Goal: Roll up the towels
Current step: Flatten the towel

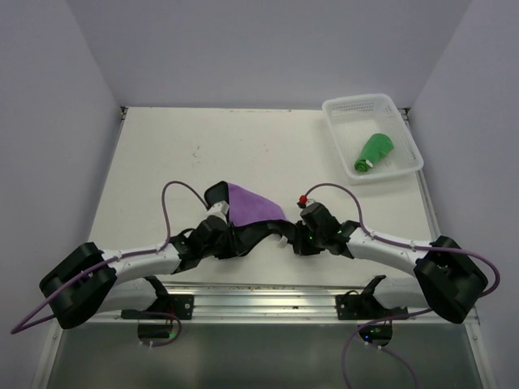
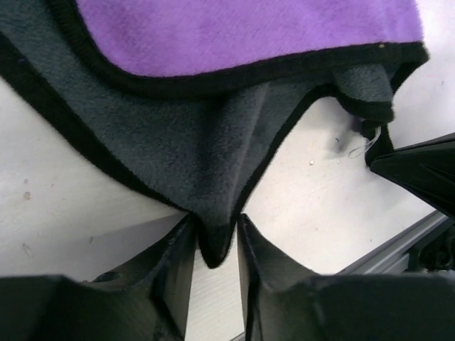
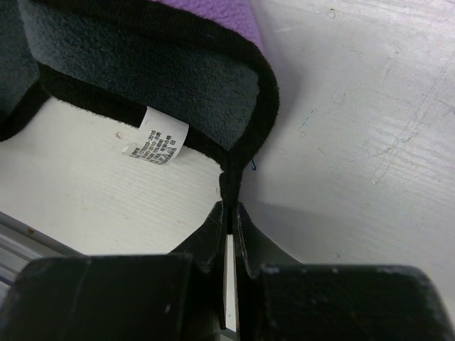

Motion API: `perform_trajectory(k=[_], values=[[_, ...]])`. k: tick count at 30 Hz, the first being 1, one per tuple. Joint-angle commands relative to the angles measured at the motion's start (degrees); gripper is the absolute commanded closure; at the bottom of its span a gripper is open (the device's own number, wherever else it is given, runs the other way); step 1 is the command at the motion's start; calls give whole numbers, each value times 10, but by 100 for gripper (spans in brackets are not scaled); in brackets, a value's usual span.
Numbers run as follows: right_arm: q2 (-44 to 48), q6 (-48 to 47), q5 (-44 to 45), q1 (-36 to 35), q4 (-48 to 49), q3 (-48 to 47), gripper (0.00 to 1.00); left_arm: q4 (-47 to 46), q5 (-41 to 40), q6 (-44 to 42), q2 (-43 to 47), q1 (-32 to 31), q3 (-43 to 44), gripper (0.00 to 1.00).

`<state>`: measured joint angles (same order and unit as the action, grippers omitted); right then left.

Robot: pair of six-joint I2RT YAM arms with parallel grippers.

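The purple towel (image 1: pixel 255 203) with its black back lies partly lifted at the table's near middle, its near edge raised between both arms. In the left wrist view, one black-edged corner of the purple towel (image 2: pixel 249 35) hangs between the fingers of my left gripper (image 2: pixel 215 227), which stands open with a light gap beside the cloth. My right gripper (image 3: pixel 231 209) is shut on the black edging of the other near corner of the purple towel (image 3: pixel 142 64). The green towel (image 1: pixel 375 151) lies rolled in the basket. From above, my left gripper (image 1: pixel 235 239) and right gripper (image 1: pixel 288 237) sit close together.
A white lattice basket (image 1: pixel 357 104) stands at the table's far right corner. A white care label (image 3: pixel 158 145) hangs from the purple towel's underside. A metal rail (image 1: pixel 259 296) runs along the near edge, just on the near side of both grippers.
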<state>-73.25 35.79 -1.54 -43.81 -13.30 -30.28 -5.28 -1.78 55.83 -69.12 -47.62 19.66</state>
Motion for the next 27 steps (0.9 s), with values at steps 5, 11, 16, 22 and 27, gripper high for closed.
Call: perform_trajectory(k=[5, 11, 16, 22, 27], values=[[25, -9, -14, 0, -16, 3, 100, 46, -59, 38, 17, -17, -25, 86], [69, -6, 3, 1, -65, -28, 100, 108, -81, 38, 81, -18, -16, 99], [96, -13, 15, 6, -110, -90, 100, 196, -129, -1, 115, -17, 72, 100], [61, -28, -5, 74, -141, -167, 100, 229, -35, -102, 103, 71, 178, 100], [0, -41, -63, 136, -137, -233, 100, 222, 79, -166, 55, 202, 255, 100]])
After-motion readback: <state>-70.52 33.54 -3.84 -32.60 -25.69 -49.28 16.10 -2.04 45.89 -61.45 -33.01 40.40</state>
